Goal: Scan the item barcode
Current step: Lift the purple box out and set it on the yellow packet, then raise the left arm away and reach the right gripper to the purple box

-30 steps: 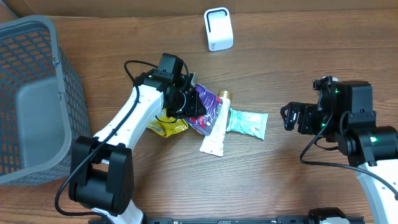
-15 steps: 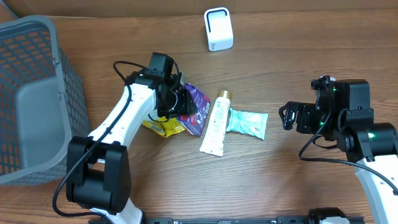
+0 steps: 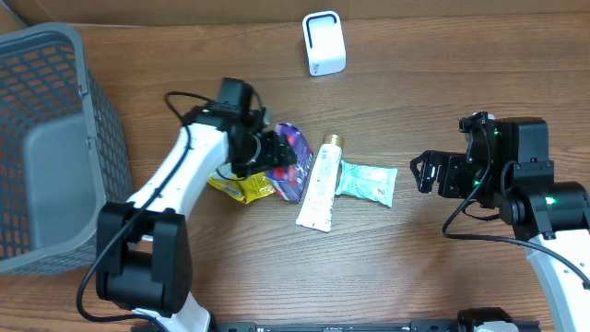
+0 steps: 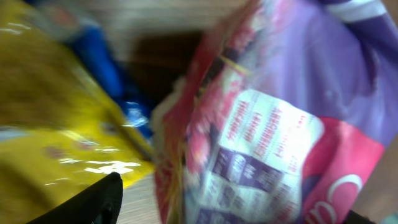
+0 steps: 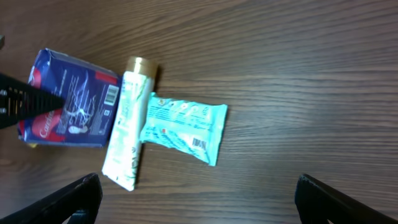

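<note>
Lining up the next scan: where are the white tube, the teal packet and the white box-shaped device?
white tube (image 3: 316, 192), overhead view, middle of its body.
teal packet (image 5: 181, 126), right wrist view, centre of its face.
white device (image 3: 324, 43), overhead view, its front face.

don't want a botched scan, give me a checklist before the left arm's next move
1. left gripper clamped on purple packet: not ok, jaws stand wide around it.
2. barcode on the packet facing up: ok.
3. scanner upright, nothing in front of it: ok.
4. right gripper open, clear of the items: ok.
5. tube free of the packet: cannot tell, they lie edge to edge.
</note>
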{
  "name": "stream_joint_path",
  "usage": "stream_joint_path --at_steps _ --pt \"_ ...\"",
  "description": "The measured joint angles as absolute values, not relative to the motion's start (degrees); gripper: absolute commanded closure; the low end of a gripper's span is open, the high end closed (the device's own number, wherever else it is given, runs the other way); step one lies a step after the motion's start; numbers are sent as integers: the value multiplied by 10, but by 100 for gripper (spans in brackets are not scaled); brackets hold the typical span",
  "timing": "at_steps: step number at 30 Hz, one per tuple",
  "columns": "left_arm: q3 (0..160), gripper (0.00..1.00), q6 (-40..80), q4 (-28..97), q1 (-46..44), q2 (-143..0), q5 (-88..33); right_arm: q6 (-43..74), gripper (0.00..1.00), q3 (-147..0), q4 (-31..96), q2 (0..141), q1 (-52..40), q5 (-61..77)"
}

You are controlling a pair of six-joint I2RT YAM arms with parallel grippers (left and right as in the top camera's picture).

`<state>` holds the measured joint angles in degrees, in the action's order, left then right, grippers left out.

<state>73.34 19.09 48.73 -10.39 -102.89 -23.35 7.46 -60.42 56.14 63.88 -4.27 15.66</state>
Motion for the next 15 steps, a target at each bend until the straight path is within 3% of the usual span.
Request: stream_joint_path --at_steps 6,15 --pt "802 25 158 562 -42 -1029 -232 75 0 -604 539 639 -43 199" --pt "970 20 120 644 -37 -1029 -220 90 0 -604 526 658 -43 232"
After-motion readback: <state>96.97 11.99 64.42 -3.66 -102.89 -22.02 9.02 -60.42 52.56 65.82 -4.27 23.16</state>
